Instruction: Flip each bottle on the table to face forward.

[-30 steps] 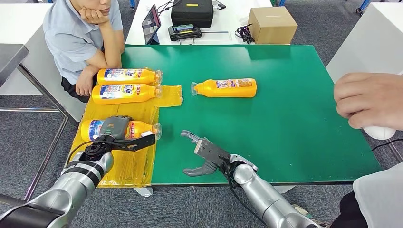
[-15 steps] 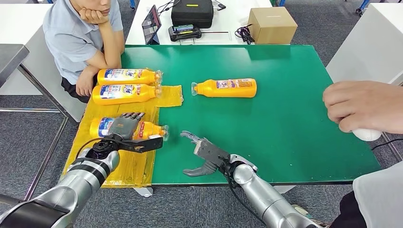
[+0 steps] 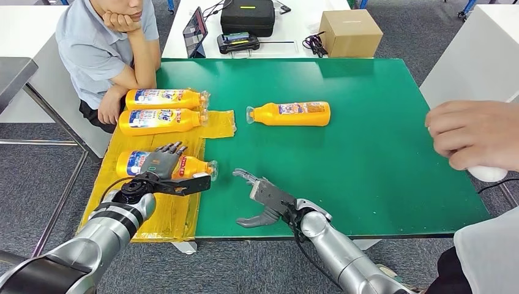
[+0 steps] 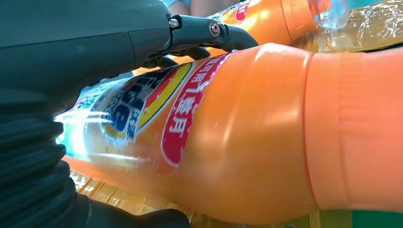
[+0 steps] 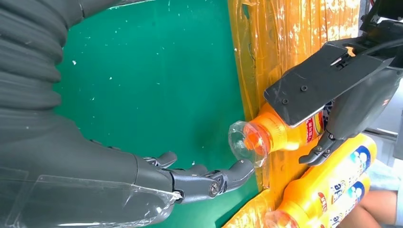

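Letting go of the near bottle (image 3: 186, 166) lying on yellow film (image 3: 177, 211), left hand (image 3: 160, 166) open around it, right hand (image 3: 260, 199) beside, open, empty.

left hand (image 3: 160, 164) open around a bottle, right hand (image 3: 260, 197) spread, empty

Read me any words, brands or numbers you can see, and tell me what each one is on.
Released bottle at the left hand: white Chinese characters in a red oval, too blurred to quote.
Far bottles on the yellow sheet: blue label print, too small.
Lone bottle: label too small.
Nothing is legible enough to quote.
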Tool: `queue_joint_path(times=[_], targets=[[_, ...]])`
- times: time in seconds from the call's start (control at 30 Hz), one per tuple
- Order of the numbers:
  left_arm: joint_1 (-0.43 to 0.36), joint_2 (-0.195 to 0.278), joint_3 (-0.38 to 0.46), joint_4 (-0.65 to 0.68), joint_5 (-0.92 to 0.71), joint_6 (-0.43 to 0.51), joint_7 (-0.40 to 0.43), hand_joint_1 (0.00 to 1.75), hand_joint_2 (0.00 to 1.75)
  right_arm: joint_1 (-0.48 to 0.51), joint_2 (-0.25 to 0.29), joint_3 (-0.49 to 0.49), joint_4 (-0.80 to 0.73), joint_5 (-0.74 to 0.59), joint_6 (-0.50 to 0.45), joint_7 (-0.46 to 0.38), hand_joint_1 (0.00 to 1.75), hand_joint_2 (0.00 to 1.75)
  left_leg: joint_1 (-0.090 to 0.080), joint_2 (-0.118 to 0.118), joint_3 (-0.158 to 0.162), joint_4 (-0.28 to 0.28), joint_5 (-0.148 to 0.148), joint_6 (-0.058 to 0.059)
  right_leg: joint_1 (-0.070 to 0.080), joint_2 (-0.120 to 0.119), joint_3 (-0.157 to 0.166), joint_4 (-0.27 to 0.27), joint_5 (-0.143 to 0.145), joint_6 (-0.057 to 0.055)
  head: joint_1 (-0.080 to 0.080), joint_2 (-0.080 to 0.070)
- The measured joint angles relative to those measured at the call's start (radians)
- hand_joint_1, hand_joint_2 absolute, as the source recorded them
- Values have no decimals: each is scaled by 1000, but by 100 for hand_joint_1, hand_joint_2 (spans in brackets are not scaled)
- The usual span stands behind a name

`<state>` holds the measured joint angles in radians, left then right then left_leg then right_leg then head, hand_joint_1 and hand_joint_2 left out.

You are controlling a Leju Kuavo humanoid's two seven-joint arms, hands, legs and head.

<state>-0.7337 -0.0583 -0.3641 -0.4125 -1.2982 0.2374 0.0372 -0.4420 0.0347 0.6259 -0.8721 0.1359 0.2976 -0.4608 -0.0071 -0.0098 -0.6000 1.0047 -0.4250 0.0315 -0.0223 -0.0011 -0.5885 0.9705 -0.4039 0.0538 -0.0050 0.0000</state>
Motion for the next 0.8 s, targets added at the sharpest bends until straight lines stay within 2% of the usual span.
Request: queue_joint_path(times=[0.2,0.47,0.8], targets=[[-2,0,0,5,1,7,1,0,175,0,0,-1,0,1,0,0,0,175,0,0,0,0,0,0,0,0,0,0,0,0,0,0],[21,-10,-14,-15,30,81,-37,0,175,11,-1,-10,0,7,-15,-2,0,175,0,0,0,0,0,0,0,0,0,0,0,0,0,0],[221,1,-33,-251,74,295,-38,0,175,82,-21,-52,-35,15,-48,-4,0,175,0,0,-3,0,-1,0,0,0,-3,0,0,0,0,0]])
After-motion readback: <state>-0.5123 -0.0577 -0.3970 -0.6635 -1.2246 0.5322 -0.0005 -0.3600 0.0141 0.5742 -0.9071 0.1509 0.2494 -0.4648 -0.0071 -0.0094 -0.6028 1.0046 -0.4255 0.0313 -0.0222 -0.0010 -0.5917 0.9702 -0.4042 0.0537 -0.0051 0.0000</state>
